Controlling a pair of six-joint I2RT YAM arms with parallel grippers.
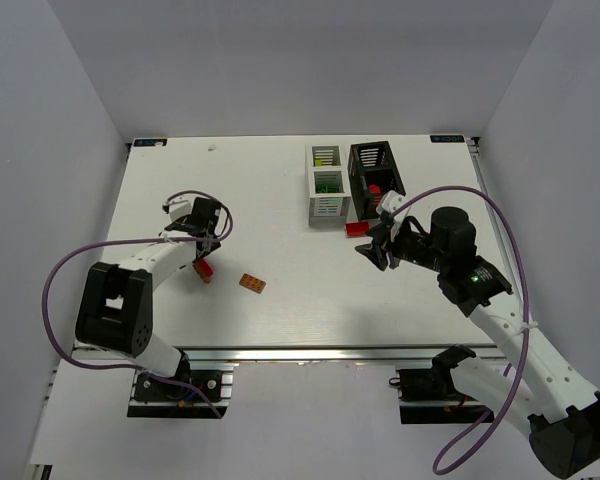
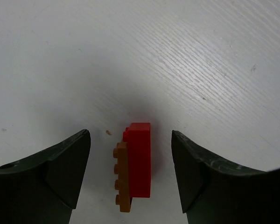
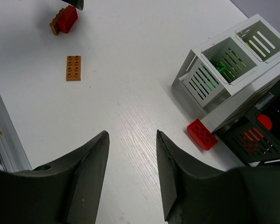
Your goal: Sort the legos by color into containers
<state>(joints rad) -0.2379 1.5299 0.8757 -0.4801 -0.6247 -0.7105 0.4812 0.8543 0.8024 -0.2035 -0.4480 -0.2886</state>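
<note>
1. Hovering low over the table [image 2: 144,56], my left pincer [image 2: 130,136] has its two fingers spread, one on each side of a red lego [image 2: 140,158]. A gap shows on both sides, so I grip nothing.
2. An orange plate [image 2: 122,179] clings to that red lego's side, studs pointing outward.
3. My right pincer [image 3: 130,135] hangs open and empty above bare table, near the boxes.
4. A flat orange lego [image 3: 73,67] lies alone on the table between my two arms.
5. A second red lego [image 3: 201,134] lies just beside the white container [image 3: 240,105], close to the black container [image 3: 245,140].
6. Green pieces [image 3: 221,67] sit in one white compartment, and a red piece [image 3: 265,122] sits in the black one.
</note>
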